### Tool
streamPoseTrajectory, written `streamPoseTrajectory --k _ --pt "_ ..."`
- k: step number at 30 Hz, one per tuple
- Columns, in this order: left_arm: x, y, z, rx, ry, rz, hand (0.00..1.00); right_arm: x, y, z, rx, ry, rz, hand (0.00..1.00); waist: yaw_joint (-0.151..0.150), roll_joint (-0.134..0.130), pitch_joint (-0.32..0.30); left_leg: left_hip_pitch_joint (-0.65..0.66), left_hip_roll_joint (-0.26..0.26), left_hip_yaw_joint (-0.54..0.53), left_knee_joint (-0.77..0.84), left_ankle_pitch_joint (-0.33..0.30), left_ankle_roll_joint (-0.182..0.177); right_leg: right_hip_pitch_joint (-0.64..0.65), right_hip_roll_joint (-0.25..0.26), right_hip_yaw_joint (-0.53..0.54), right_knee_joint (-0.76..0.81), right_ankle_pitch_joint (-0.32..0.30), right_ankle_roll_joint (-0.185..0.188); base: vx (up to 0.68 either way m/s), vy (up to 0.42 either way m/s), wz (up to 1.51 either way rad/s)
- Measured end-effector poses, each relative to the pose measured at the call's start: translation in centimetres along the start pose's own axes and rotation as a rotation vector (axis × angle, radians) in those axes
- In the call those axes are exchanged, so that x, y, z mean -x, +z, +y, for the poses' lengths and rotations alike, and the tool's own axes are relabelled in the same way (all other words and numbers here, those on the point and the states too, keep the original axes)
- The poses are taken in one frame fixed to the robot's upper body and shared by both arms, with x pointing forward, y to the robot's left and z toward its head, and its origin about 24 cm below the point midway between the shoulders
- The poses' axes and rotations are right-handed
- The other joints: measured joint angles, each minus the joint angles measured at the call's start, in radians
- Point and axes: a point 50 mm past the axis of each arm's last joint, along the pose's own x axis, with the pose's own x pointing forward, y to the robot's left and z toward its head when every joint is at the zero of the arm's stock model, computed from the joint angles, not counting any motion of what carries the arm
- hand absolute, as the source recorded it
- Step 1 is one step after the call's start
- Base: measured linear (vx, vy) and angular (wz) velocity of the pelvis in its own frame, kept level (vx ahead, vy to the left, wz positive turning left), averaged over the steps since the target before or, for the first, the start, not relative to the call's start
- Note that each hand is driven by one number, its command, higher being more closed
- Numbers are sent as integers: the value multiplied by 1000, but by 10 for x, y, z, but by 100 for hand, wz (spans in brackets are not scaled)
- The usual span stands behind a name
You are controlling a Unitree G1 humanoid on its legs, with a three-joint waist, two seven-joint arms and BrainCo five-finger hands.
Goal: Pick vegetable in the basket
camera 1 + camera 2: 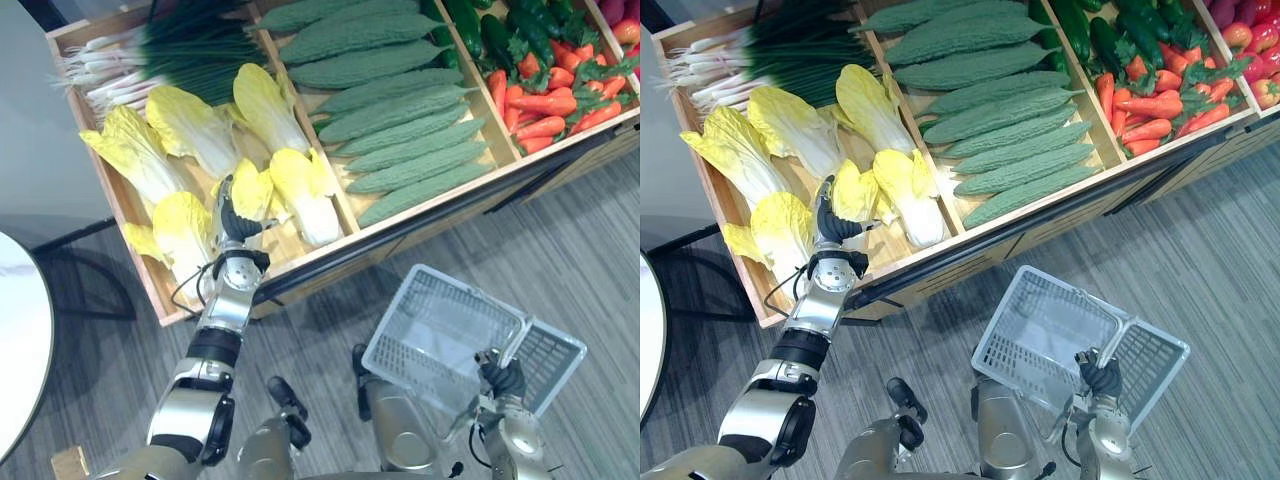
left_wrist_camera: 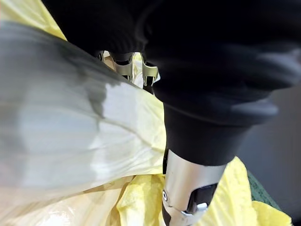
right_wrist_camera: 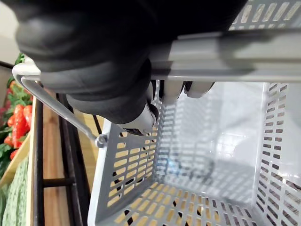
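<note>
Several yellow napa cabbages lie in the left compartment of a wooden display bin [image 1: 330, 250]. My left hand [image 1: 237, 225] reaches into that compartment and closes on one napa cabbage [image 1: 252, 190]. In the left wrist view its white stalk [image 2: 70, 141] fills the palm, with the fingers [image 2: 123, 66] over it and the thumb [image 2: 188, 197] against the yellow leaves. My right hand [image 1: 503, 378] is shut on the handle [image 3: 225, 52] of a grey plastic basket [image 1: 430, 330]. The basket hangs tilted and empty over the floor in front of the bin.
Green onions [image 1: 170, 55] lie at the bin's back left. Bitter gourds [image 1: 390, 110] fill the middle compartment, with cucumbers [image 1: 490, 30] and red peppers [image 1: 550, 100] to the right. A white round table [image 1: 20, 340] stands at the left edge.
</note>
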Motion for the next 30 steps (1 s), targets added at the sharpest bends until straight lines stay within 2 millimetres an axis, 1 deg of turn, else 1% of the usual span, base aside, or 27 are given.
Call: streamPoseTrajectory --k 1,3,4,6,8,11,17,20,22,24,27,29,30 --pt "-4 3 1 -87 -16 -23 100 0 0 2 -3 19 -7 100 0 0 2 -2 0 1 1 0 1 -2 -1 1 1 1 -1 0 0 0" --pt "-10 10 1 -183 -43 -57 100 0 3 5 -15 32 -18 100 2 1 9 -3 0 1 6 -2 3 -2 -2 1 3 1 -1 0 0 0" --pt "-15 19 3 -233 -50 -91 100 0 8 6 -28 40 -41 100 6 1 22 -6 2 2 18 -8 6 -3 -3 3 5 1 0 0 0 0" --pt "-20 28 6 -280 -54 -124 100 0 14 8 -35 58 -64 100 11 2 31 -8 2 4 20 -8 6 -5 -3 6 4 4 0 7 -14 -4" --pt "-27 40 11 -326 -68 -164 100 0 18 9 -40 68 -81 100 23 2 44 -9 2 5 22 -8 6 -5 -3 6 3 5 0 0 0 0" --pt "-30 41 15 -358 -89 -178 100 0 18 9 -43 68 -82 100 23 2 44 -9 2 5 21 -9 5 -5 -3 6 1 5 0 29 -9 -1" --pt "-29 44 14 -345 -106 -187 100 -1 19 9 -51 64 -88 100 23 4 45 -9 -1 -2 20 -9 5 -2 -6 0 1 5 0 38 -12 3" --pt "-23 51 13 -316 -110 -233 100 -1 23 7 -54 56 -102 100 22 9 48 -7 -5 -18 20 -8 6 7 -11 -11 0 4 0 12 -17 11" --pt "-11 54 10 -288 -111 -288 100 -3 25 5 -56 45 -110 100 21 10 48 -1 -8 -27 17 -8 6 15 -13 -14 -1 4 0 5 -22 6" --pt "-5 58 13 -257 -86 -320 100 -5 28 2 -59 30 -121 100 21 12 47 2 -15 -32 14 -8 7 18 -15 -14 -2 4 1 0 -7 5" --pt "10 63 16 -180 -50 -376 100 -6 22 -4 -55 7 -98 100 15 19 46 22 -21 -54 10 -8 7 49 -19 -24 -13 5 5 19 -7 11" --pt "20 68 18 -114 -31 -412 100 -7 21 -9 -55 -16 -92 100 14 30 40 28 -31 -67 3 -7 7 60 -20 -34 -17 3 8 18 -5 16" --pt "26 69 18 -76 -15 -420 100 -9 21 -13 -53 -30 -88 100 12 40 35 34 -36 -76 -7 -4 11 69 -20 -38 -23 3 9 18 6 13"
